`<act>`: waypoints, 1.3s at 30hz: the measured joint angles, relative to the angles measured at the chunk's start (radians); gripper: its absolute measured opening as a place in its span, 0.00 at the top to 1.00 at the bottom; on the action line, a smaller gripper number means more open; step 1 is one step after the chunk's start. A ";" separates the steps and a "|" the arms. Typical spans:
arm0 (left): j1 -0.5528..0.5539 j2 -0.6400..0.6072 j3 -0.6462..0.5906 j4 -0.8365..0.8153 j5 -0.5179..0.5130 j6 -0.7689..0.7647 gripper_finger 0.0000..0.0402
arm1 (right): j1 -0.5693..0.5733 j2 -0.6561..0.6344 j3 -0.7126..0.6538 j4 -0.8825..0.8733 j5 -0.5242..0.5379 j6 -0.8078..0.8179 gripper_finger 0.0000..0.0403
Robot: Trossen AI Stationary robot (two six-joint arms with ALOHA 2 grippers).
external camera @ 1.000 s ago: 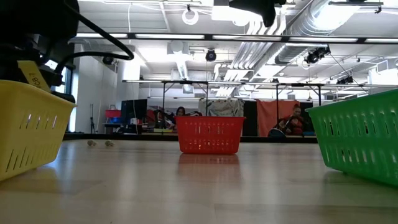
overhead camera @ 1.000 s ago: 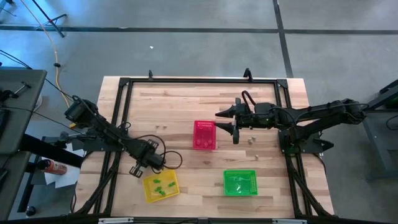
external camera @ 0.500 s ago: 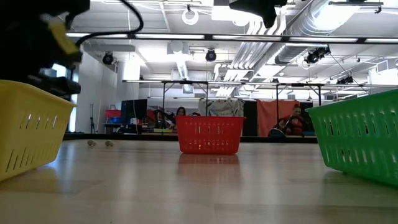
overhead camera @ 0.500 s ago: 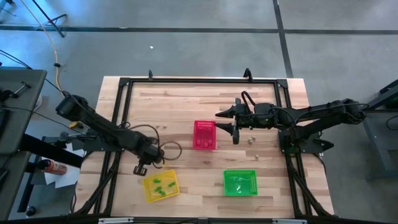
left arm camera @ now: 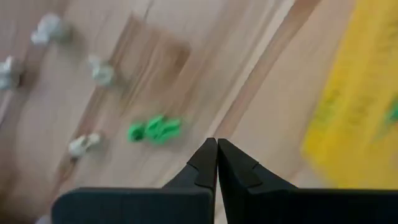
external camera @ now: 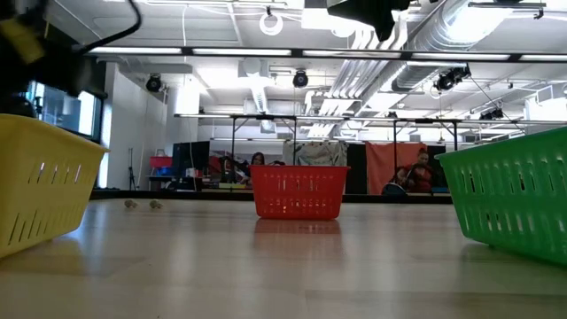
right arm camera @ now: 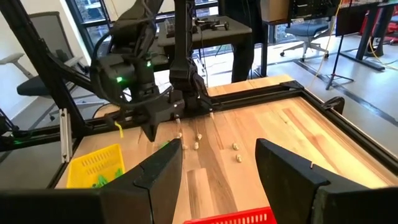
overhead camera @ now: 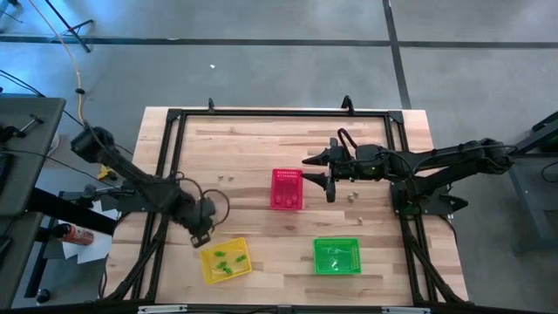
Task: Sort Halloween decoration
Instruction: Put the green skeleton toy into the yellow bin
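Left hand [overhead camera: 200,234] hovered low over bare wood just beyond the yellow basket [overhead camera: 225,260], fingers pressed together, nothing between them. Open tabletop [overhead camera: 253,148] ran from it toward the far black frame rail [overhead camera: 279,112]. Ahead of its fingertips lay one green trinket [left arm camera: 154,130] with four pale trinkets [left arm camera: 101,71] scattered beyond; outlines smeared, shapes not readable. More green trinkets [overhead camera: 223,262] sat inside the yellow basket.

Right hand [overhead camera: 324,173] hung beside the red basket [overhead camera: 287,189], fingers spread, empty. A few pale trinkets [overhead camera: 352,196] lay on the wood just behind it, near the arm. Green basket [overhead camera: 336,255] stood well apart, toward the near edge; contents hard to make out.

Low view showed both hands cut off; two tiny pale trinkets [external camera: 142,205] sat far back on the wood.
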State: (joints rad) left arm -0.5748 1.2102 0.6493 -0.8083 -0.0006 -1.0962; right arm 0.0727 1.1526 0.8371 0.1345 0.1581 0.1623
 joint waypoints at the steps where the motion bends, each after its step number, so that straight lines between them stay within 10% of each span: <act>1: -0.020 0.002 -0.013 -0.008 0.000 0.018 0.99 | 0.000 0.000 0.000 0.000 0.000 -0.005 0.51; 22: -0.044 0.117 -0.031 -0.049 -0.090 0.668 0.45 | -0.001 0.000 0.000 -0.004 0.000 0.020 0.51; 39: -0.039 0.232 -0.028 0.006 -0.054 0.756 0.50 | -0.001 0.000 0.000 -0.003 0.001 0.058 0.51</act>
State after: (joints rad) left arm -0.6141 1.4418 0.6217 -0.8026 -0.0542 -0.3399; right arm 0.0719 1.1530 0.8371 0.1310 0.1593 0.2199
